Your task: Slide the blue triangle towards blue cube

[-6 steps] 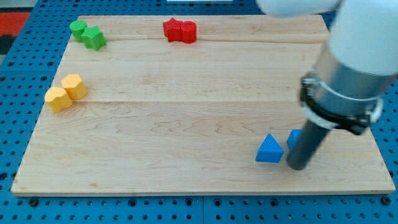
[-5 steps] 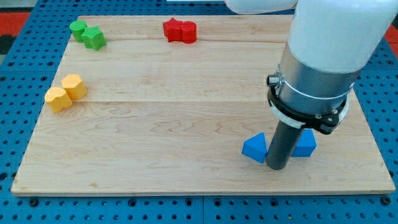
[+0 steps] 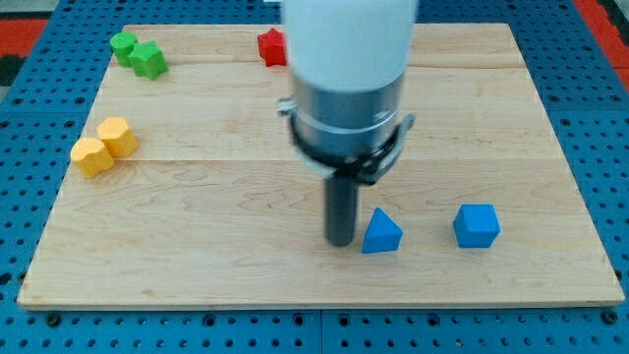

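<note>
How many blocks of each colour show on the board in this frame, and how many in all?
Blue: 2, the triangle and the cube
Green: 2
Yellow: 2
Red: 1 showing, partly behind the arm, which may hide more
Total: 7 visible
My tip sits just on the view's left of the triangle.

No readable text anywhere

No letters, numbers, labels, brand marks or signs can be read on the wooden surface [image 3: 295,118], on the coloured blocks, on the arm's white and grey housing [image 3: 346,69], or on the blue pegboard [image 3: 20,118] around the board.
</note>
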`<state>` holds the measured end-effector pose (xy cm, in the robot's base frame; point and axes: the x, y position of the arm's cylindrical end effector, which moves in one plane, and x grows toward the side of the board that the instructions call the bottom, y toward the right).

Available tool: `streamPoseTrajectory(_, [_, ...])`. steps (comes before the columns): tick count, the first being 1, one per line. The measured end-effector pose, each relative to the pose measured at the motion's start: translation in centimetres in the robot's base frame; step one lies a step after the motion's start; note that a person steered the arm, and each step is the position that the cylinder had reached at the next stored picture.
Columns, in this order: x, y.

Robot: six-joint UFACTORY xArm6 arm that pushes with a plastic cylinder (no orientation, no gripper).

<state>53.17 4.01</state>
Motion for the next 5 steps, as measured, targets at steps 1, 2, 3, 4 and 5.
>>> streamPoseTrajectory(1, [0.1,3.0])
streamPoseTrajectory(2, [2.3,-0.1])
streamPoseTrajectory(3, [3.3,-0.9])
streamPoseTrajectory(4, [3.3,6.7])
streamPoseTrajectory(5, [3.3,6.0])
